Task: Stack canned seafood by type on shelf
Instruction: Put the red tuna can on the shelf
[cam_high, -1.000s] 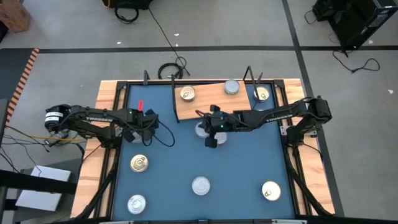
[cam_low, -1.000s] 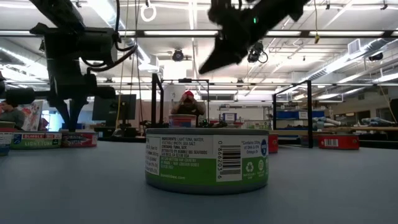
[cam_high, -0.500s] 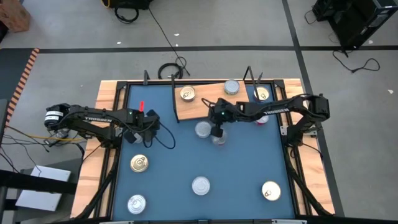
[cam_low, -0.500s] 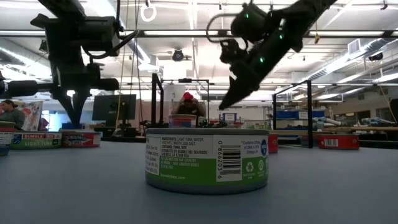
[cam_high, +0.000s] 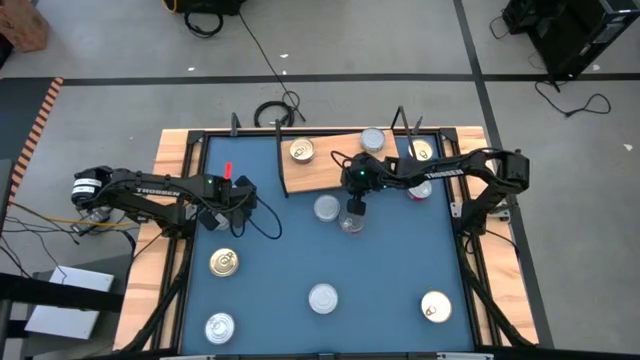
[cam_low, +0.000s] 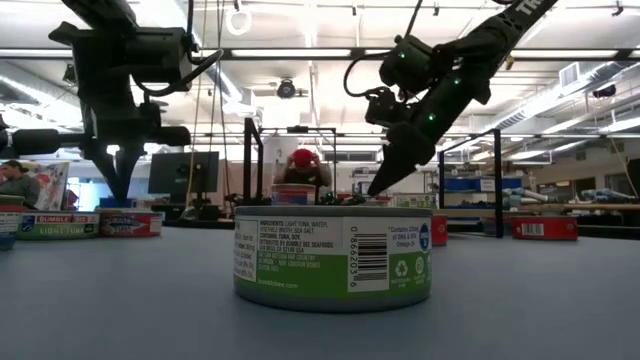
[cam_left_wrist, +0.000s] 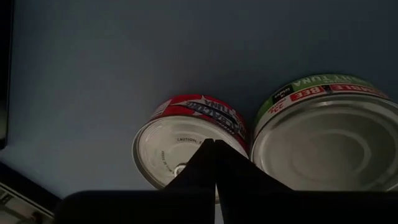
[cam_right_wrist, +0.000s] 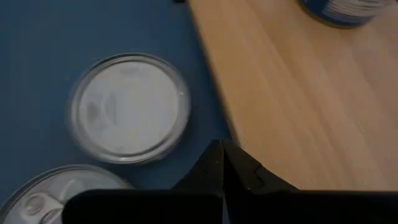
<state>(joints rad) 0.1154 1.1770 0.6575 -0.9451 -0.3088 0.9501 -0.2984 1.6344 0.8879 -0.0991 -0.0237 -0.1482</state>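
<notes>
The right gripper (cam_high: 353, 216) hung with its fingers pressed together and nothing between them, over the blue desk (cam_high: 280, 260) just off the shelf's near edge, close to two silver-lidded tins (cam_high: 327, 208) lying side by side at the middle of the desk. The shelf (cam_high: 335, 170), a light-wood board, lay at the desk's twelve o'clock side and carried a gold-lidded tin (cam_high: 301, 150) toward its eleven o'clock end and a silver-lidded tin (cam_high: 373, 140) toward its one o'clock end; another gold-lidded tin (cam_high: 421, 151) stood on the desk just right of it. The left gripper (cam_high: 222, 219) waited at about nine o'clock, fingers closed and empty, above a red-sided tin (cam_left_wrist: 186, 140) and a green-labelled tin (cam_left_wrist: 323, 134) that sat touching. Further tins stood at seven, six and five o'clock on the desk.
</notes>
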